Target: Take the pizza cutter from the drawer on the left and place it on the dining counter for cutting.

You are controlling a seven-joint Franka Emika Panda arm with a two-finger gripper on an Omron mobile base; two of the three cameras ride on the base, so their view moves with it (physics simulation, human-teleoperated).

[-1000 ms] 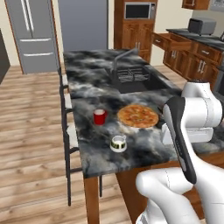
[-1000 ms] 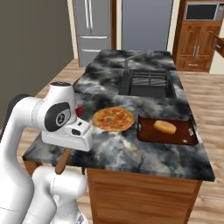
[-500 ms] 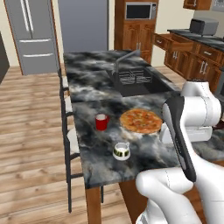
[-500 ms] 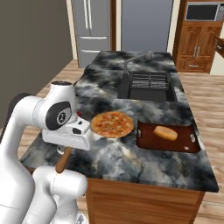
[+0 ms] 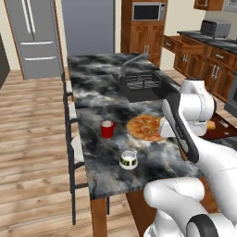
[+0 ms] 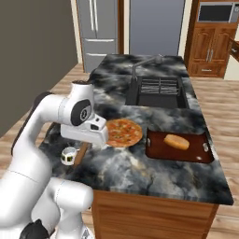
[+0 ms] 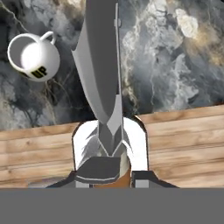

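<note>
The pizza cutter (image 7: pixel 103 78) has its grey wheel edge-on, pointing up the hand view. My gripper (image 7: pixel 109 176) is shut on its brown wooden handle. From the right base view, the handle (image 6: pixel 80 155) sticks down out of my gripper (image 6: pixel 87 144) above the near left corner of the dining counter (image 6: pixel 154 168). The cutter hangs over the counter's edge (image 7: pixel 175 65), with wood floor below it. Far at the back right, the drawer (image 5: pixel 181 44) stands pulled open.
On the counter lie an orange pizza (image 6: pixel 123 131), a white mug (image 6: pixel 68 155), a red cup (image 5: pixel 107 129) and a dark tray (image 6: pixel 200 156) with a bread roll (image 6: pixel 176 141). The sink (image 6: pixel 158 91) and faucet sit mid-counter. Stools (image 5: pixel 71 115) line its left side.
Both base views have shifted: the base has driven a little closer to the counter. The arm has moved toward the pizza and the gripper stays shut on the cutter.
</note>
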